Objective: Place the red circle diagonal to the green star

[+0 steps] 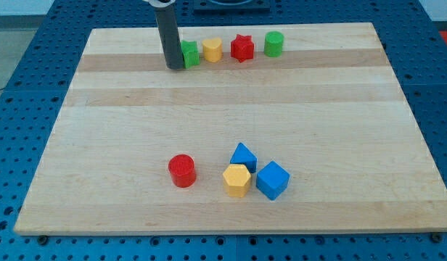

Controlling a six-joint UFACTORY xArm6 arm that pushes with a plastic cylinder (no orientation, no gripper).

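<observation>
The red circle point(182, 170) lies on the wooden board at the view's lower middle, left of a cluster of blocks. The green star point(189, 54) lies near the view's top edge, partly hidden by my rod. My tip point(175, 67) rests on the board, touching or almost touching the green star's left side. The red circle is far below my tip.
Along the top row, right of the green star, are a yellow block point(212, 50), a red star point(242, 48) and a green circle point(274, 43). At the lower middle sit a blue triangle point(243, 156), a yellow hexagon point(236, 180) and a blue cube point(272, 180).
</observation>
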